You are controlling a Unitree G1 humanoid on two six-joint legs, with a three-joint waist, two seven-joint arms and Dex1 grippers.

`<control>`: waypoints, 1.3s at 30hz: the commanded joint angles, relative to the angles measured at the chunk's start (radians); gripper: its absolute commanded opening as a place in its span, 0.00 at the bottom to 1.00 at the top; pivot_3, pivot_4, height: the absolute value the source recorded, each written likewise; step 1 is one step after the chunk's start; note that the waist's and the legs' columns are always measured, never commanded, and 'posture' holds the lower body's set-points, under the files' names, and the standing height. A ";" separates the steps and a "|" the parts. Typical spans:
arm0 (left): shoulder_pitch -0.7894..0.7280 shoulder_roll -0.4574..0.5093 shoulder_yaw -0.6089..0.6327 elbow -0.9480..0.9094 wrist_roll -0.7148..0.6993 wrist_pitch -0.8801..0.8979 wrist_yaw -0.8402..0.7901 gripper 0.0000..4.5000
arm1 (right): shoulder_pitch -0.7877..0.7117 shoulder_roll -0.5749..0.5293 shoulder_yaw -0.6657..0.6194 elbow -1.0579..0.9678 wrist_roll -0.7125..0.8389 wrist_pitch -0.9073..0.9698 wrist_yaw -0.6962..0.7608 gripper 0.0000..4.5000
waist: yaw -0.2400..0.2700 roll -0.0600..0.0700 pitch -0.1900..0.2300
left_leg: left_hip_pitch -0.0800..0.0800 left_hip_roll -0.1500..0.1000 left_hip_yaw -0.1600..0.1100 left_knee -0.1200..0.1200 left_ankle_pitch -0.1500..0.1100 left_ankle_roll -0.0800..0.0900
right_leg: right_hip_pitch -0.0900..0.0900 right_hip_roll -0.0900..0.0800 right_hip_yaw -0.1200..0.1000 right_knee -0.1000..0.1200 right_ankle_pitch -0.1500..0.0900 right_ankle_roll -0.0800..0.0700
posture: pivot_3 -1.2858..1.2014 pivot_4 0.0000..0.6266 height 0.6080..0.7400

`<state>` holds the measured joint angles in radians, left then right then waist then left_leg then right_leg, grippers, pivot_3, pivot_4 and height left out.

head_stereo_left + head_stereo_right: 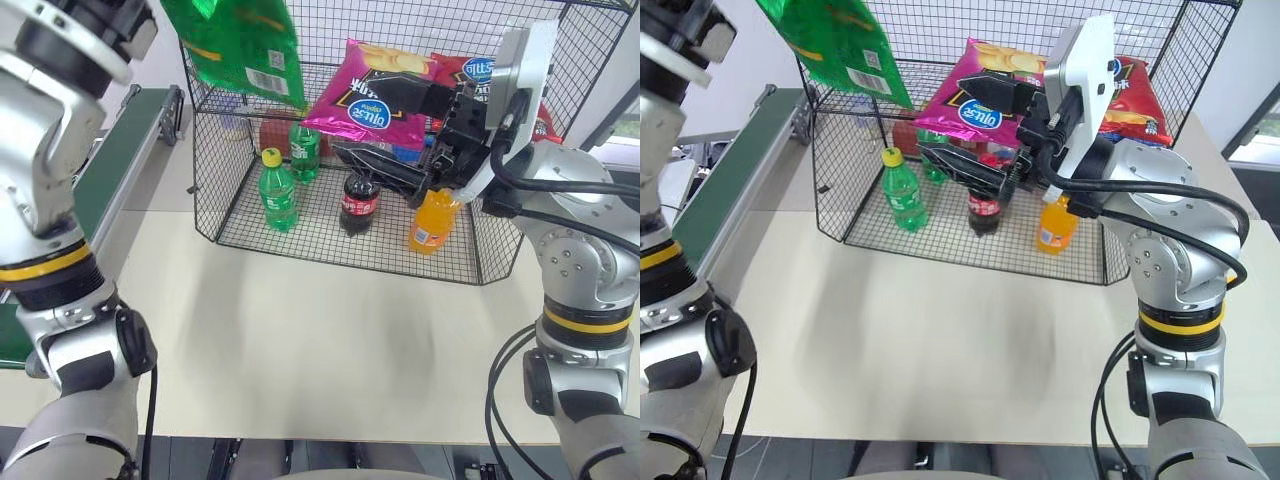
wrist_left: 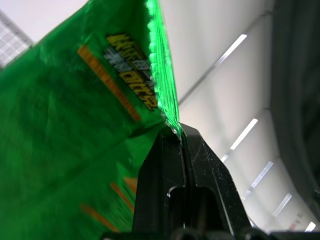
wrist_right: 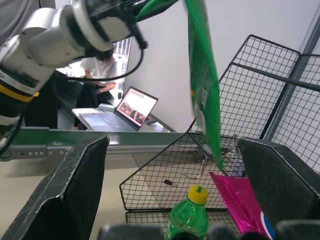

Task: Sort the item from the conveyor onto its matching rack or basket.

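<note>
Beige table (image 1: 300, 340) (green crisp bag (image 1: 245, 45) aloft, apparently pinched).

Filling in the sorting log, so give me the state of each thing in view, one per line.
green crisp bag: hanging in the air, pinched at its edge by the left pincer, shut
right pincer: open, holding nothing
magenta bag: leaning inside the wire-mesh cage
green bottle: upright, capped
cola bottle: upright
orange bottle: upright
conveyor: nothing on the stretch in view

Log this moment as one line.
left pincer: shut on green bag | bag: raised beside cage | right pincer: open, empty, near magenta bag | conveyor: bare
</note>
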<state>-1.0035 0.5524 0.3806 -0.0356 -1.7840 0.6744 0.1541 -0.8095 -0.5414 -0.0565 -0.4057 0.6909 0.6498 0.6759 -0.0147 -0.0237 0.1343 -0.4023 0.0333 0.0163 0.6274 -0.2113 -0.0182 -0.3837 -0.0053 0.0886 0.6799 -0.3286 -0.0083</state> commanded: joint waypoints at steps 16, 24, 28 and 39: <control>-0.060 -0.128 0.048 0.197 0.341 -0.099 -0.340 0.00 | -0.016 -0.012 -0.036 -0.088 0.034 0.043 -0.083 1.00 | 0.002 0.000 0.000 | -0.002 0.000 -0.001 0.000 -0.001 0.001 | -0.001 0.000 -0.001 0.000 0.000 0.000 | 0.52 0.24 1.00; -0.022 -0.195 0.056 0.233 0.424 -0.101 -0.403 0.00 | -0.011 -0.020 -0.036 -0.108 0.055 0.053 -0.102 1.00 | 0.001 0.000 0.000 | -0.002 0.000 -0.001 0.000 -0.001 0.002 | -0.001 0.000 -0.001 0.000 0.000 0.000 | 0.52 0.24 1.00; -0.021 -0.205 0.066 0.227 0.432 -0.091 -0.409 0.00 | 0.001 -0.028 -0.044 -0.117 0.063 0.060 -0.104 1.00 | 0.000 0.000 0.000 | -0.002 0.001 -0.001 0.000 -0.001 0.002 | -0.001 -0.001 -0.001 0.000 0.000 0.000 | 0.52 0.24 1.00; -0.141 -0.233 0.102 0.376 0.565 -0.221 -0.500 0.00 | 0.023 -0.029 -0.046 -0.114 0.067 0.046 -0.102 1.00 | 0.002 0.000 0.000 | -0.003 0.000 -0.001 0.000 -0.001 0.004 | -0.001 0.000 -0.001 -0.001 0.000 0.000 | 0.52 0.24 1.00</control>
<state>-1.1170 0.3211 0.4846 0.3415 -1.2354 0.4605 -0.3169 -0.7752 -0.5636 -0.0682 -0.4923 0.7504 0.7094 0.5832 -0.0130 -0.0239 0.1344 -0.4052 0.0332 0.0152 0.6277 -0.2127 -0.0147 -0.3844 -0.0054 0.0871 0.6794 -0.3286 -0.0082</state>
